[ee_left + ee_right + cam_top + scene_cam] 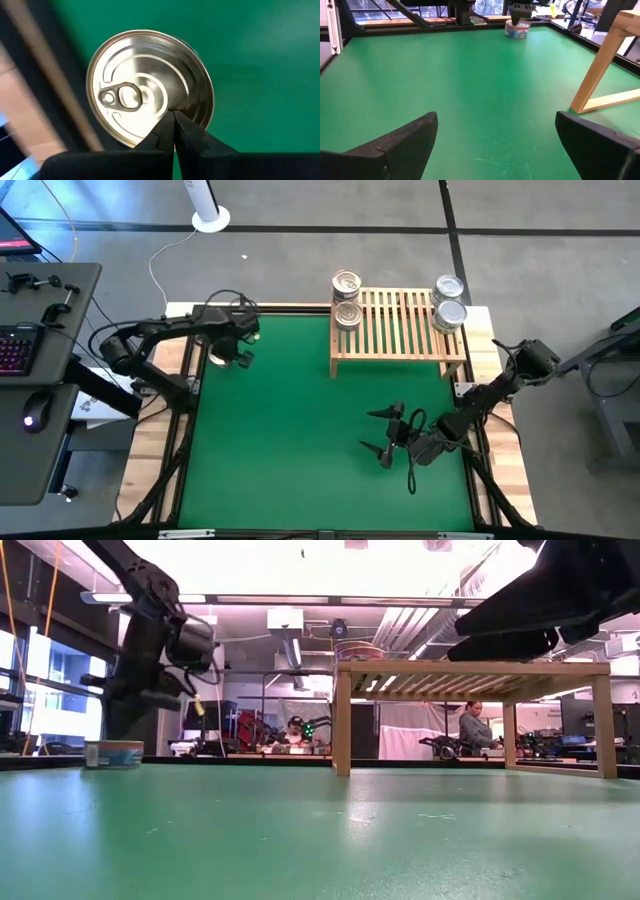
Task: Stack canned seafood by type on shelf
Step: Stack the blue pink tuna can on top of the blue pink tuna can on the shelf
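Observation:
A silver tin point(150, 90) with a pull-tab lid stands on its base on the green mat at the far left point(219, 361) point(113, 754). My left gripper point(173, 116) points down over the tin, its fingers shut, the tips by the lid's rim. The light-wood slatted shelf point(400, 330) stands at the far middle. It carries two tins at its left end point(346, 298) and two at its right end point(449, 302). My right gripper point(382, 432) hangs open and holds nothing, over the mat near the right side. My left gripper comes at the tin from above with its shut fingertips point(167, 127) over the lid's edge area point(172, 102), beside the pull tab. I cannot tell whether the tips touch the lid. The tin stands upright on the mat.
The shelf's legs point(342, 720) stand on the mat's far part, and one leg point(595, 70) shows in the right wrist view. A desk with a keyboard and mouse point(30, 350) is left of the table. People sit in the room behind point(475, 725).

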`<action>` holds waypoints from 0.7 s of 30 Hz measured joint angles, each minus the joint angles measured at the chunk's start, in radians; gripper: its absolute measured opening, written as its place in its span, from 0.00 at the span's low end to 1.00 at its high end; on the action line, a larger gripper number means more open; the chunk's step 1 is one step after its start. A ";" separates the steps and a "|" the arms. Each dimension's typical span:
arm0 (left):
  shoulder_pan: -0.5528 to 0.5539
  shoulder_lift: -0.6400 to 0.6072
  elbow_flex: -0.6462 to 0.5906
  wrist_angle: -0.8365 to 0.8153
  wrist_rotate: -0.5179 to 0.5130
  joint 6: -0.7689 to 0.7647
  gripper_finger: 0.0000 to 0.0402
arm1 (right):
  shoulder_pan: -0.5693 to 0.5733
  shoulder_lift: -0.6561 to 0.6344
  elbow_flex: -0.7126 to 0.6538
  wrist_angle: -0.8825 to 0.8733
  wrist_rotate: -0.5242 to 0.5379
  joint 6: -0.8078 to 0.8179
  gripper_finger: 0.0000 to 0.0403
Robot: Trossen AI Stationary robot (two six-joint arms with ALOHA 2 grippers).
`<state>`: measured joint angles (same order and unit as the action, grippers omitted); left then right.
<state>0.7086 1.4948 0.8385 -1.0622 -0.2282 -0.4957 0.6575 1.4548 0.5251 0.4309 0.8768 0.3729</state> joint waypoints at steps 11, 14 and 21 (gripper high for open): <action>-0.468 0.002 0.014 0.312 0.297 -0.103 0.00 | 0.000 -0.003 0.000 0.001 0.032 -0.033 0.99; -0.600 0.011 0.009 0.505 0.292 -0.161 0.00 | 0.000 -0.003 0.000 0.000 0.041 -0.041 0.99; -0.832 0.091 0.011 0.936 0.249 -0.239 0.00 | -0.001 -0.004 0.002 0.002 0.041 -0.042 0.99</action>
<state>-0.1229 1.5861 0.8494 -0.1267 0.0204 -0.7345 0.6567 1.4509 0.5266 0.4324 0.9176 0.3313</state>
